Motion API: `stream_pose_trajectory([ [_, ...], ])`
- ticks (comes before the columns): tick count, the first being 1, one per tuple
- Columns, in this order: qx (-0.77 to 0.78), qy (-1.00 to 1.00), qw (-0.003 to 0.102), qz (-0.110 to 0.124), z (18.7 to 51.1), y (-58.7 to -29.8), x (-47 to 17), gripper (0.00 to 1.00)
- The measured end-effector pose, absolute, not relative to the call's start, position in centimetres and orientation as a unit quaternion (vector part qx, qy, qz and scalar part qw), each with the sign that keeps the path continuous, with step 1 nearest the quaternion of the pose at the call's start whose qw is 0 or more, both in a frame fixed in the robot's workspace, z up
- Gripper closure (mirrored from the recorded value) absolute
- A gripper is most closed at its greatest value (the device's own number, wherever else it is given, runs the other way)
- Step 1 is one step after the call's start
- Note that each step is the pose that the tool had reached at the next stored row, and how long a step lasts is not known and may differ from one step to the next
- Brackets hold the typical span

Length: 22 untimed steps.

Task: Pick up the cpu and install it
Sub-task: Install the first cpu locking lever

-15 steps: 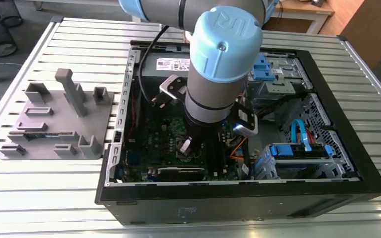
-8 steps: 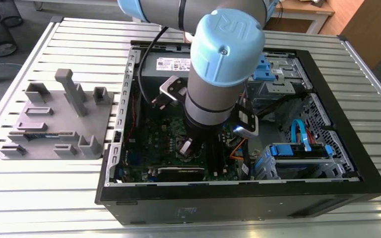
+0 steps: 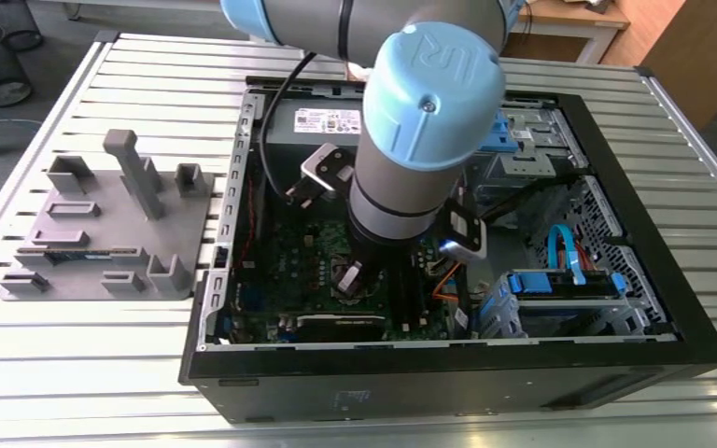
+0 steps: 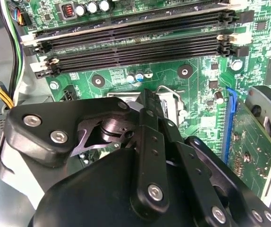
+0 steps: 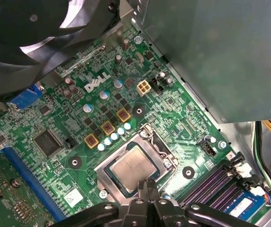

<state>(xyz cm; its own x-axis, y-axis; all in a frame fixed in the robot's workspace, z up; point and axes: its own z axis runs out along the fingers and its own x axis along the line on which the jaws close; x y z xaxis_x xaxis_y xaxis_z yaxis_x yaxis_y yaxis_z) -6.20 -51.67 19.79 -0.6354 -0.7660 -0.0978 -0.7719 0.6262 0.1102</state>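
Note:
The cpu (image 5: pixel 131 168) is a small square chip with a dull silver top. It lies flat inside the silver socket frame (image 5: pixel 161 146) on the green motherboard (image 5: pixel 79 137). My gripper (image 5: pixel 148 185) has its two black fingers pressed together, tips at the chip's edge. I cannot tell whether they touch it. In the second wrist view the gripper (image 4: pixel 148 101) hides most of the socket. In the exterior view the gripper (image 3: pixel 350 278) reaches down into the open computer case (image 3: pixel 458 364), over the board's middle.
Black memory slots (image 4: pixel 135 42) run beside the socket. A black fan (image 5: pixel 31 38) and a grey metal box (image 5: pixel 211 56) stand close by. Blue drive brackets (image 3: pixel 564 285) fill the case's right in the exterior view. A grey fixture plate (image 3: pixel 97 233) lies outside, at its left.

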Motion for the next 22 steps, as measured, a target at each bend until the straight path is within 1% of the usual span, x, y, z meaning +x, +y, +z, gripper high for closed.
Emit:
stream_pose_trajectory([
  [9,-0.426,0.902,0.009,0.076,19.68,-51.91,-6.08,0.89],
  [22,-0.426,0.902,0.009,0.076,19.51,-51.93,-5.57,0.89],
])
